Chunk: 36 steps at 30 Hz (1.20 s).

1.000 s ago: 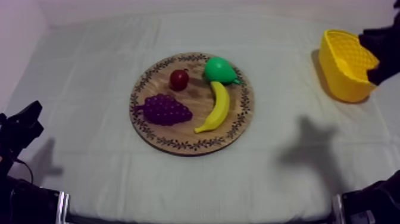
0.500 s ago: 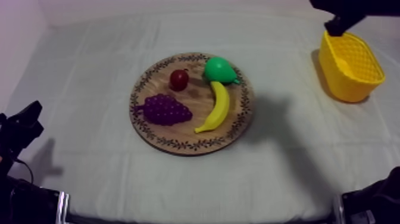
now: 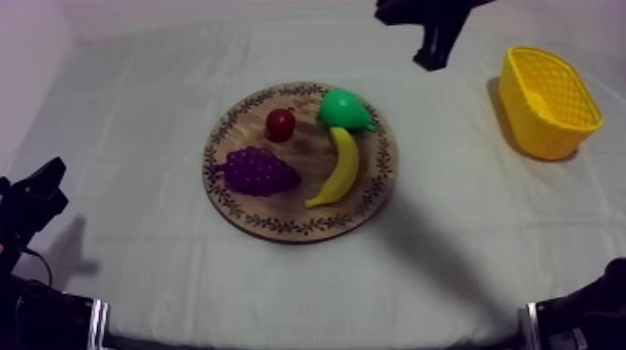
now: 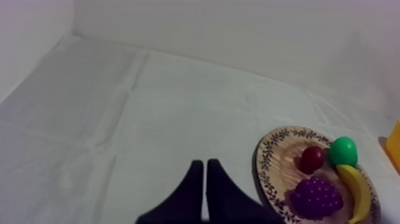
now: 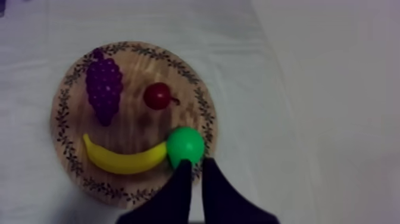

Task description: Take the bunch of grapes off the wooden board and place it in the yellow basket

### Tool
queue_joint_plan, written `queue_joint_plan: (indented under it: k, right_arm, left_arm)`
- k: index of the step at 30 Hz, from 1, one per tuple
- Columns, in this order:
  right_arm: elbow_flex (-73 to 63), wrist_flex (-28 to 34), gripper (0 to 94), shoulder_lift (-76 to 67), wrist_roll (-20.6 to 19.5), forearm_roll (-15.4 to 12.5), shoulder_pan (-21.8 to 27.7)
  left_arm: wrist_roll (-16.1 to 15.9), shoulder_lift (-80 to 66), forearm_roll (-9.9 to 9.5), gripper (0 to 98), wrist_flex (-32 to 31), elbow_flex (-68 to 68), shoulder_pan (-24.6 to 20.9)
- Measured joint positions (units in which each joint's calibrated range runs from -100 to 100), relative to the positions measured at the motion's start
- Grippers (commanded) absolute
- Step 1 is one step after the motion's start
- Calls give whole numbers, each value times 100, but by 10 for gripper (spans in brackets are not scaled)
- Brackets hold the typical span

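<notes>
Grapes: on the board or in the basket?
On the wooden board: the bunch of grapes lies there, apart from the yellow basket.

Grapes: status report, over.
Left gripper shut, parked low. Right gripper shut, aloft near the pear. Grapes on the board, ungrasped. Nothing covers them.

Place: a robot test bench in a bare, lab-like room.
Table: a table under a grey-white cloth (image 3: 140, 140), creased along its folds.
Surroundings: plain pale walls (image 4: 238, 36) rise right behind the cloth.
Machines: a black robot arm (image 3: 33, 200) sits at the table's left edge; a second black robot arm (image 3: 433, 23) reaches over its far side.
Props: toy fruit (image 3: 340, 168) lies on a round wooden board with a patterned rim (image 3: 279, 226); a yellow basket (image 3: 545, 130) stands well apart.
</notes>
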Motion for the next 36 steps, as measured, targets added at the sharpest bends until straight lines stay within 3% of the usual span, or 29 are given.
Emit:
queue_joint_plan:
  k: [10, 24, 36]
  right_arm:
    - [-456, 410, 58, 850, 418, -232, -294]
    - [-1147, 979, 64, 1757, -23, -402, -573]
    - [-1227, 1049, 146, 2453, 49, -861, -542]
  left_arm:
    - [0, 0, 0, 1, 0, 0, 0]
    - [0, 0, 0, 1, 0, 0, 0]
    - [0, 0, 0, 1, 0, 0, 0]
